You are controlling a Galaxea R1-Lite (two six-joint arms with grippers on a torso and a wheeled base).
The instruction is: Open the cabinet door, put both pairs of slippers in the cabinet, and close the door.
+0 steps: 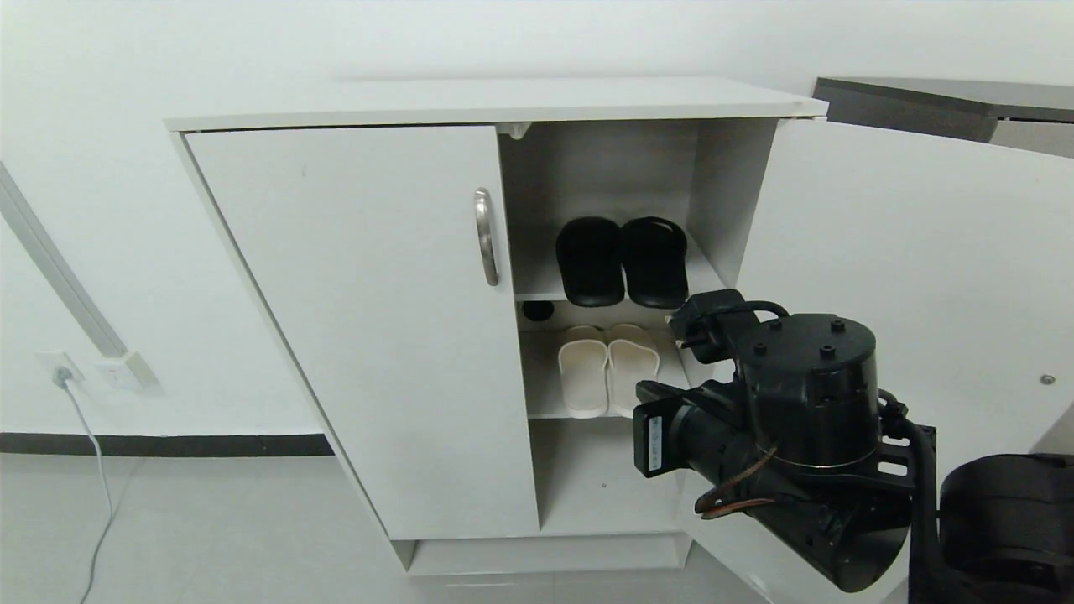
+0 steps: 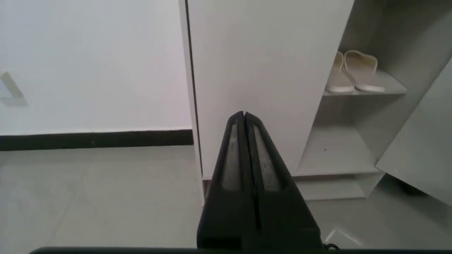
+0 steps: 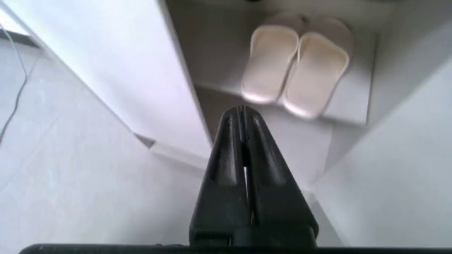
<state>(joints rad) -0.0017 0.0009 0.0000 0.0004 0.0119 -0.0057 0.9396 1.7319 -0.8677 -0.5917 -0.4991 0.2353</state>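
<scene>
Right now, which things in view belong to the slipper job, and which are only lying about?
Job: cabinet, open right door, black slippers, white slippers, right pincer.
Lying about: wall socket, its cable, grey unit behind.

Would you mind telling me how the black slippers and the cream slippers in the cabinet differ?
The black slippers sit on the upper shelf, the cream slippers on the middle shelf beneath. The black slippers are dark; the cream slippers are pale. Both pairs lie side by side inside the cabinet, whose right door stands open.
</scene>
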